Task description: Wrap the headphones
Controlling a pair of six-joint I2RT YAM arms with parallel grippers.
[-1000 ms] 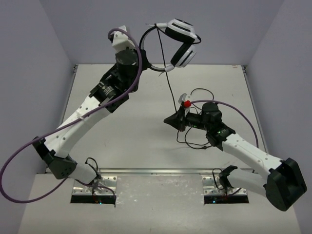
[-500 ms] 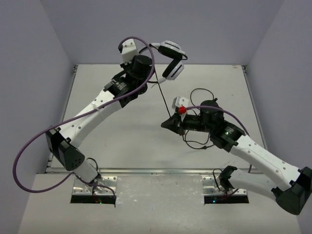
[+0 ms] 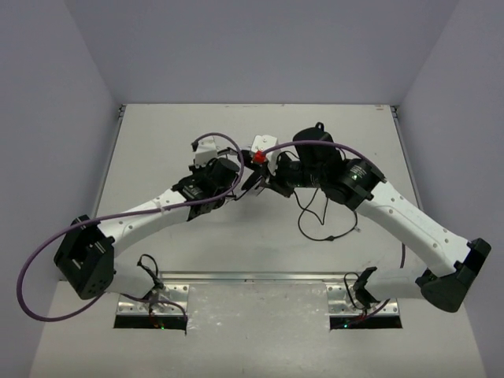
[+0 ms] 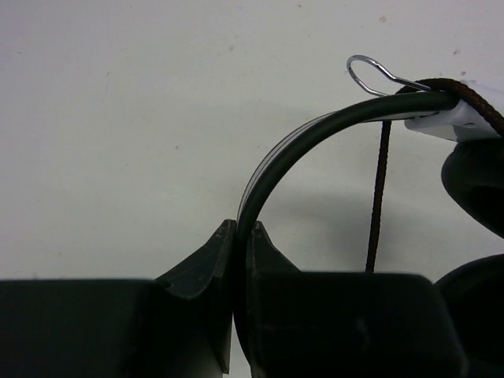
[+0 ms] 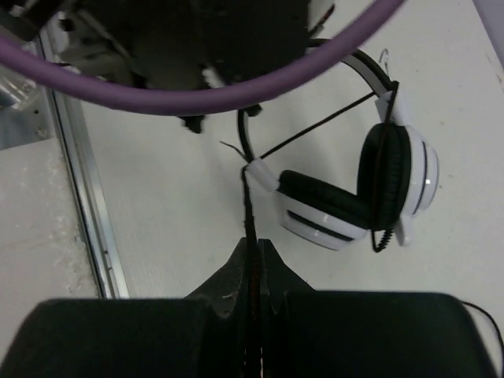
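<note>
The headphones lie low over the table's middle, mostly hidden under both wrists in the top view. In the right wrist view the two white earcups (image 5: 339,216) with black pads sit folded together, with the thin headband (image 5: 358,64) arching above them. My left gripper (image 4: 240,228) is shut on the headband (image 4: 315,134); it also shows in the top view (image 3: 240,191). My right gripper (image 5: 253,244) is shut on the thin black cable (image 5: 250,209) just below an earcup; it also shows in the top view (image 3: 264,187). The loose rest of the cable (image 3: 315,224) trails on the table.
The purple robot cable (image 5: 197,98) crosses the top of the right wrist view, in front of the left arm (image 5: 197,39). A metal rail (image 5: 87,220) runs along the table's edge. Purple walls stand at the back and on both sides.
The left arm has brought the headphones down from high at the back to the table's middle. The right gripper has risen a little, and is now close to the left gripper.
</note>
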